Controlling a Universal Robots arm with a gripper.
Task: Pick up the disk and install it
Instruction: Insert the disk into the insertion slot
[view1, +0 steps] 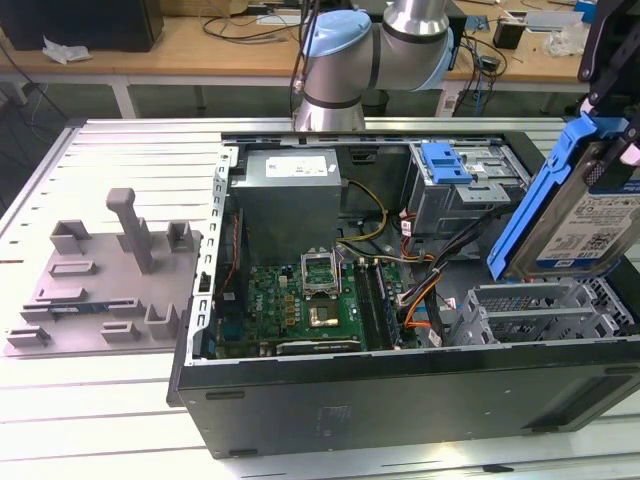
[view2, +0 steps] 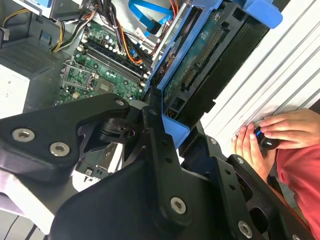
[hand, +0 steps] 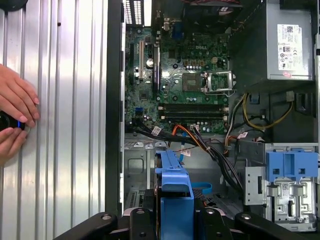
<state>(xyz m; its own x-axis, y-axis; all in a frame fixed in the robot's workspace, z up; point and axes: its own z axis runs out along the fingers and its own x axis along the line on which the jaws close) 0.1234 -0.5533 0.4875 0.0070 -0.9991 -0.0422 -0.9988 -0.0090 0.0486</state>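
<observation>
Hovering: gripper (hand: 175, 226) clamps disk (view1: 590, 215) over open case (view1: 400, 400) | motherboard (view1: 300, 300) inside

Tabletop (view1: 100, 400): pale metal, long ribs and grooves along whole surface. Open black computer case (view1: 400, 395) lies on its side on it, open face up, toward exterior view's right. Grey plastic fixture plate (view1: 110, 290), with upright post and small holders, lies flat at exterior view's left, just beside case; touching or not, cannot tell. In both wrist views, person's hands (hand: 15, 102) rest on ribbed surface beside case wall, around small black object (hand: 7, 121) with blue light.
</observation>
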